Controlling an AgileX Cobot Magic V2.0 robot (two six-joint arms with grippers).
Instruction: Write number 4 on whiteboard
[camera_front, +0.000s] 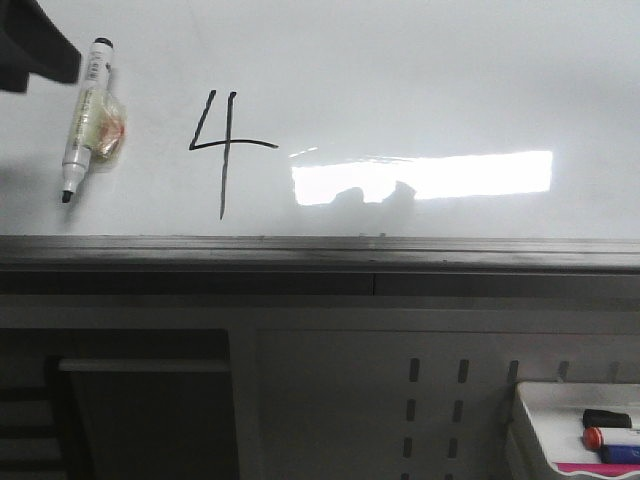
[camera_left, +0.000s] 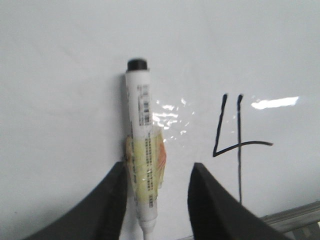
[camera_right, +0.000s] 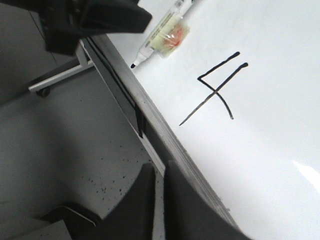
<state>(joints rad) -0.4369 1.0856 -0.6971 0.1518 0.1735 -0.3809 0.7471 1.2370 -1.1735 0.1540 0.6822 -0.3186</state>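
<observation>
The number 4 (camera_front: 225, 145) is drawn in thin black strokes on the whiteboard (camera_front: 450, 80): slanted stroke, bar and long vertical stroke. It also shows in the left wrist view (camera_left: 237, 142) and the right wrist view (camera_right: 215, 90). A white marker (camera_front: 85, 115) with yellowish tape round it lies uncapped on the board, left of the 4. My left gripper (camera_left: 157, 172) is open, its jaws either side of the marker (camera_left: 142, 145), which sits clear of both fingers. My right gripper (camera_right: 159, 170) is shut and empty beside the board's edge.
The board's grey metal edge (camera_front: 320, 250) runs across the front. A small white tray (camera_front: 580, 430) with coloured markers stands at the lower right. Bright rectangular glare (camera_front: 430, 175) lies right of the 4. The left arm (camera_front: 35, 50) shows dark at the top left.
</observation>
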